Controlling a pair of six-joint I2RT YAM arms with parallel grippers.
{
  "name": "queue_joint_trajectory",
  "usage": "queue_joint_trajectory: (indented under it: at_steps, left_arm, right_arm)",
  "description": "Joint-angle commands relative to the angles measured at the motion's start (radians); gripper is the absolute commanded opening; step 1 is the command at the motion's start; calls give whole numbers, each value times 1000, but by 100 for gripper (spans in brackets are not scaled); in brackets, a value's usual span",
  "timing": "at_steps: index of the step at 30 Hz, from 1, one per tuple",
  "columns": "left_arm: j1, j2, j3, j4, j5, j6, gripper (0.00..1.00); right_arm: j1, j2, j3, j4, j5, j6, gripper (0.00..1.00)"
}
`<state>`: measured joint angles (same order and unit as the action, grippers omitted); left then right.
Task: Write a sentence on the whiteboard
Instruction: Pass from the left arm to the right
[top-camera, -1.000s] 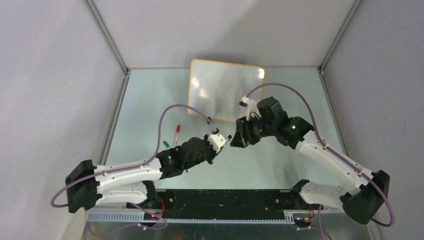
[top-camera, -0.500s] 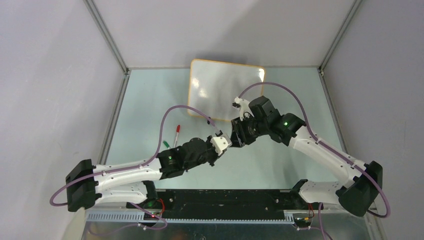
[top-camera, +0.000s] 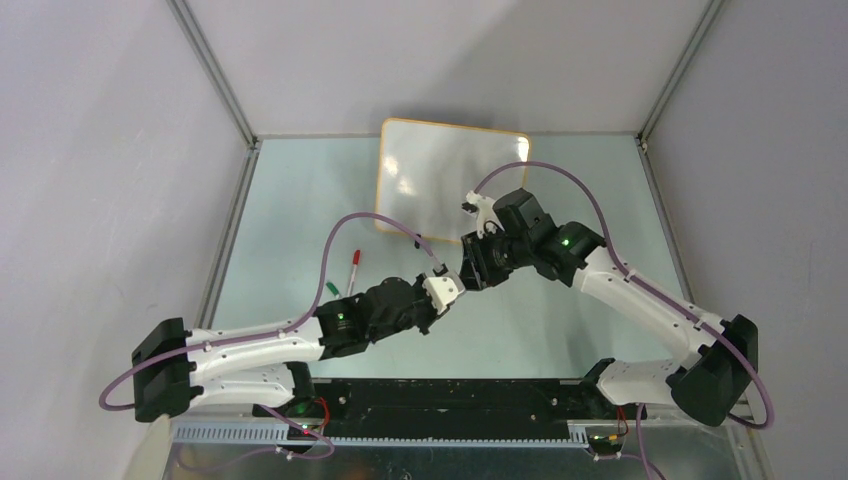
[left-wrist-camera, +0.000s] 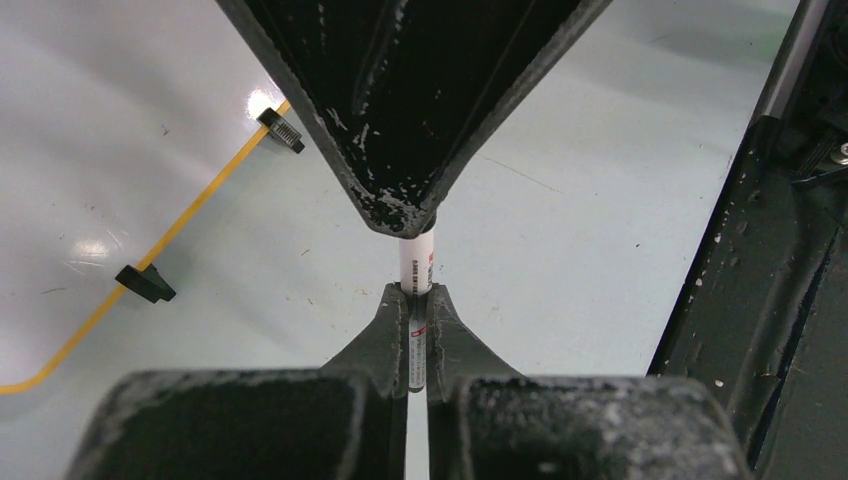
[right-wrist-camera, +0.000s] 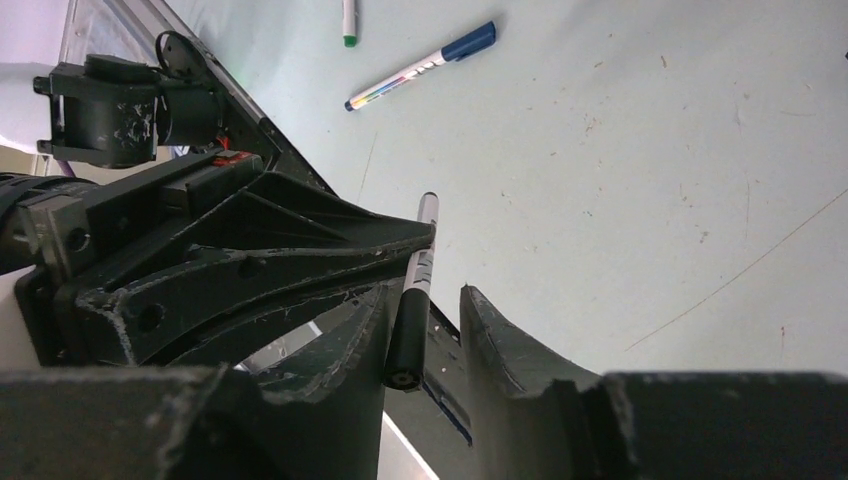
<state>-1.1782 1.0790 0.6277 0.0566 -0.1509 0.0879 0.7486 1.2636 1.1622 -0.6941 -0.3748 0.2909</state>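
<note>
The whiteboard (top-camera: 450, 170) lies flat at the back of the table, white with an orange-yellow rim, and no sentence shows on it. Its rim and black clip feet (left-wrist-camera: 145, 283) appear in the left wrist view. My left gripper (top-camera: 450, 284) (left-wrist-camera: 416, 296) is shut on a white marker (left-wrist-camera: 416, 262). My right gripper (top-camera: 468, 272) (right-wrist-camera: 428, 292) meets it tip to tip. The marker's black cap (right-wrist-camera: 408, 340) lies between the right jaws against one finger, with a gap to the other finger. The right gripper is open.
A red-capped marker (top-camera: 354, 262) and a green one (top-camera: 331, 288) lie on the table behind the left arm. The right wrist view shows a blue-capped marker (right-wrist-camera: 425, 65) and a green-tipped one (right-wrist-camera: 348, 20). Grey walls enclose the table.
My right gripper has stayed near the left gripper's tip, and its jaws have narrowed around the marker's cap. The left gripper has stayed shut on the marker.
</note>
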Motion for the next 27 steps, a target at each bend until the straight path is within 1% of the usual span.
queue_joint_trajectory:
  at_steps: [1, 4, 5, 7, 8, 10, 11, 13, 15, 16, 17, 18, 20, 22, 23, 24, 25, 26, 27]
  left_arm:
    - [-12, -1, 51, 12, 2, 27, 0]
    - [-14, 3, 59, 8, -2, 29, 0]
    - [-14, 3, 62, 7, -1, 29, 0]
    - [-16, 4, 63, 6, 0, 30, 0]
    - [-17, 5, 64, 5, 2, 30, 0]
    - [-19, 7, 66, 5, -5, 29, 0]
    - [-19, 6, 66, 6, -10, 28, 1]
    - [-18, 0, 58, 20, -24, 21, 8]
    - [-18, -20, 39, 48, -36, 0, 19]
    - [-18, -28, 32, 59, -43, -17, 32]
    - [-18, -47, 15, 79, -45, -25, 41]
    - [-18, -56, 8, 86, -50, -38, 64]
    - [-17, -91, -15, 106, -56, -58, 80]
    - [-3, -129, -37, 121, -32, -94, 84]
    - [22, -157, -45, 126, 22, -133, 84]
    - [39, -185, -50, 129, 57, -158, 84]
    - [84, -199, -57, 141, 150, -209, 84]
    - [112, -220, -60, 151, 203, -239, 84]
    - [163, -227, -64, 170, 283, -299, 84]
  right_arm:
    - [2, 5, 48, -25, -20, -13, 34]
    - [4, 12, 49, -31, -26, -20, 32]
    - [5, 14, 49, -34, -28, -23, 31]
    - [7, 17, 49, -37, -36, -25, 25]
    - [7, 17, 49, -37, -41, -25, 14]
    - [7, 15, 49, -39, -45, -26, 0]
    - [7, 14, 49, -41, -46, -27, 0]
    - [5, 5, 48, -44, -50, -30, 0]
    - [-3, -12, 48, -52, -46, -28, 0]
    - [-8, -18, 44, -56, -41, -28, 0]
    - [-21, -36, 40, -55, -39, -24, 0]
    - [-29, -46, 27, -49, -44, -22, 0]
    - [-71, -83, -6, -19, -92, -6, 0]
    - [-133, -150, -58, 36, -186, 16, 0]
    - [-183, -172, -79, 56, -258, 24, 0]
    - [-233, -188, -119, 105, -295, 44, 0]
    - [-256, -222, -137, 131, -367, 51, 0]
    - [-294, -239, -173, 180, -400, 63, 0]
    - [-307, -274, -190, 207, -459, 68, 0]
